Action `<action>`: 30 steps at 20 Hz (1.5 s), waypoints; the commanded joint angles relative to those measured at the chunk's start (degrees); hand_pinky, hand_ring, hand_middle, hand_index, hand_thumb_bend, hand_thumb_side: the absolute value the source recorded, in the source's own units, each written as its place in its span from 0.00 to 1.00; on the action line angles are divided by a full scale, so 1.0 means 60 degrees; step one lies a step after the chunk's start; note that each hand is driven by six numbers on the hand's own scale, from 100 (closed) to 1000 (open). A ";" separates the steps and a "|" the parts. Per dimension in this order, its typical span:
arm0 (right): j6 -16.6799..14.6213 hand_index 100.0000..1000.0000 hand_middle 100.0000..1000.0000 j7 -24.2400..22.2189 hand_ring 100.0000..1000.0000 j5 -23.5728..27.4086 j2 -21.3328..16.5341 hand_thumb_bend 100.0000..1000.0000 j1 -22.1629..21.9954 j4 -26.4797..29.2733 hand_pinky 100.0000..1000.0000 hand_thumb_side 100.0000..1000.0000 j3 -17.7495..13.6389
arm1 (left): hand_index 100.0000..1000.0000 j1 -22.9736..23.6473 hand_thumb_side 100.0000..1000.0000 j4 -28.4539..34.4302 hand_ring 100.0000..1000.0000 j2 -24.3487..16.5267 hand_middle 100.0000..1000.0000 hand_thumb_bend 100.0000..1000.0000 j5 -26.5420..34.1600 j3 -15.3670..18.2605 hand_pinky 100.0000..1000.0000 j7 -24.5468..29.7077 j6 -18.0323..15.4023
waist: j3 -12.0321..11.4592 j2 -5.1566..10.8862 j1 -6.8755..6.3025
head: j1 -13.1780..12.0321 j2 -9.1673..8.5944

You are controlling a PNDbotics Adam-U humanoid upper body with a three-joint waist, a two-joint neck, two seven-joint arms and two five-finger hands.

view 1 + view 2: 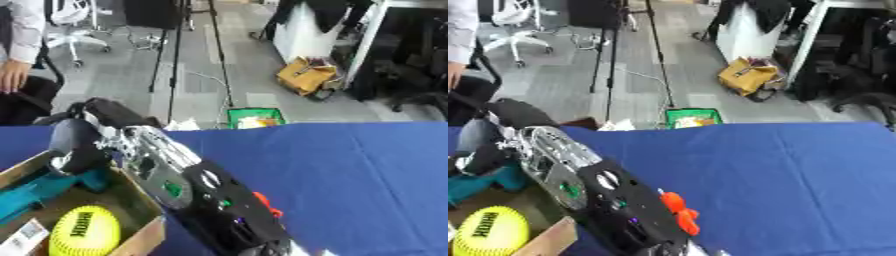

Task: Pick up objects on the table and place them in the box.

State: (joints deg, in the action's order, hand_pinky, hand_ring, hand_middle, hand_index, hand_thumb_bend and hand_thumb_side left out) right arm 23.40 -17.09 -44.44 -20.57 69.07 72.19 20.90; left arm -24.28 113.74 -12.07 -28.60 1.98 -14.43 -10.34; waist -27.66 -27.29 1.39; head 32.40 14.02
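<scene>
A cardboard box [140, 235] stands at the table's lower left. Inside it lie a yellow softball [85, 231] with dark lettering and a teal tool-like object [44, 192]. My right arm [188, 192] crosses from the bottom centre up and to the left, over the box's rim. At its end my right hand [77, 147] hangs over the box with its fingers curled down onto a grey rounded object. How far they wrap around it is partly hidden. My left hand shows in no view.
The blue tablecloth [350, 175] stretches to the right of the box. A white card [24, 235] lies in the box's near corner. Beyond the far edge, on the floor, are a green crate [255, 118], a yellow bag [306, 75] and office chairs.
</scene>
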 commanded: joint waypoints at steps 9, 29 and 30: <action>-0.0317 0.61 0.54 -0.0751 0.56 -0.0670 -0.0116 0.00 0.0118 0.0449 0.32 0.73 0.0094 | 0.84 -0.0114 0.79 0.0141 0.90 -0.0083 0.96 0.00 0.0016 0.0083 1.00 -0.0030 -0.0019 | 0.0007 0.0218 -0.0008 | 0.0025 -0.0044; -0.0277 0.75 0.77 -0.1782 0.79 -0.1404 -0.0283 0.00 0.0127 0.1433 0.81 1.00 -0.0004 | 0.85 -0.0093 0.80 0.0141 0.90 -0.0085 0.96 0.00 0.0031 0.0107 1.00 -0.0155 -0.0038 | 0.0057 0.0268 -0.0056 | 0.0087 -0.0009; -0.0265 0.75 0.77 -0.1707 0.79 -0.1374 -0.0292 0.00 0.0128 0.1483 0.81 1.00 -0.0013 | 0.85 -0.0090 0.80 0.0141 0.90 -0.0086 0.97 0.00 0.0031 0.0108 1.00 -0.0166 -0.0040 | 0.0060 0.0274 -0.0053 | 0.0088 0.0000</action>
State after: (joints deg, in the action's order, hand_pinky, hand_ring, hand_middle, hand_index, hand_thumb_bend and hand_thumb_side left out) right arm 21.70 -28.02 -52.77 -21.49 68.58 79.51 21.45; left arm -24.29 113.74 -12.06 -28.59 2.01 -15.14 -10.52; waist -27.22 -27.28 1.53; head 32.80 14.06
